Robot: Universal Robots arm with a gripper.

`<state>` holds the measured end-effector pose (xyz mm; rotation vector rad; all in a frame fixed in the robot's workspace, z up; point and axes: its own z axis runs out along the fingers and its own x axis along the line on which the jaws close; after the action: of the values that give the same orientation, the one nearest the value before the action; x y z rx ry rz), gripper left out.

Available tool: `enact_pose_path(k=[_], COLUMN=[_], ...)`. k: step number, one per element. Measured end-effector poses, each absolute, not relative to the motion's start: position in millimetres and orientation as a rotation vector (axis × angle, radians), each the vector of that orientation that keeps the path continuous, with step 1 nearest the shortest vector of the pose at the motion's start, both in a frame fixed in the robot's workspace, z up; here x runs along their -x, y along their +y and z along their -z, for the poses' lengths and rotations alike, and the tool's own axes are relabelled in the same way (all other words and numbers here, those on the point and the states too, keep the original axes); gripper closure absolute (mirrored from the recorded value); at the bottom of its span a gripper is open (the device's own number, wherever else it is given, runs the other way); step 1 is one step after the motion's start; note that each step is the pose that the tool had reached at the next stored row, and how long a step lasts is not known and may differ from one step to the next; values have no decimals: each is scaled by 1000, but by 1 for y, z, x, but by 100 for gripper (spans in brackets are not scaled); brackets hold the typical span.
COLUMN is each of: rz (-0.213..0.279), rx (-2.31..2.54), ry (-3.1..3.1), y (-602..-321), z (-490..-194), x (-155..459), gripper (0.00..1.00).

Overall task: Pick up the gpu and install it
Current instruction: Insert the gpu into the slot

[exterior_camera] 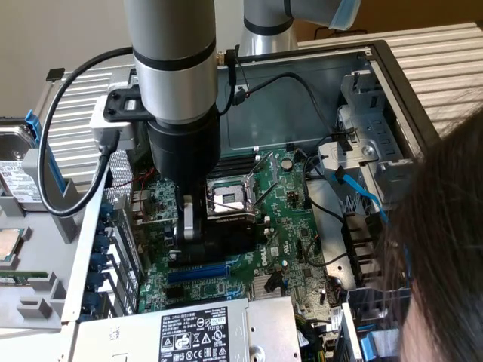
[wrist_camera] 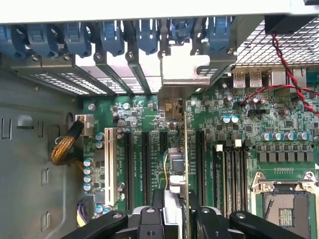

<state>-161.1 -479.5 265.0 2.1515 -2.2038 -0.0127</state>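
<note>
Judged to be a robotics lab bench set up for computer assembly. Noted a desktop case (exterior_camera: 392,68) lying open, with its motherboard (exterior_camera: 290,226) bare and its power supply (exterior_camera: 189,332) labelled. Recorded a loose hard drive (exterior_camera: 15,166) and a processor (exterior_camera: 7,249) in grey fixtures at the exterior view's left. Observed an industrial robot arm (exterior_camera: 173,60) reaching into the case, gripper (wrist_camera: 177,221) clamped on the gpu (wrist_camera: 175,164). Logged a person's hair (exterior_camera: 445,249) close by at the exterior view's right.

Beige wall (exterior_camera: 60,30) behind; ribbed pale surface (exterior_camera: 445,60) ext. view's right.
</note>
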Motion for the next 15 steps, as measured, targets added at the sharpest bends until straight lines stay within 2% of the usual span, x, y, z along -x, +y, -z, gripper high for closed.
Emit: enact_pose_path(k=[3,7,15], rz=[11,-20,-22], rx=[-2150,-2136,-2136], ry=[-2202,-2189,-2191], y=[-479,-479,-475], z=[-265,-265,-263], x=[161,161,163], gripper=[71,71,71])
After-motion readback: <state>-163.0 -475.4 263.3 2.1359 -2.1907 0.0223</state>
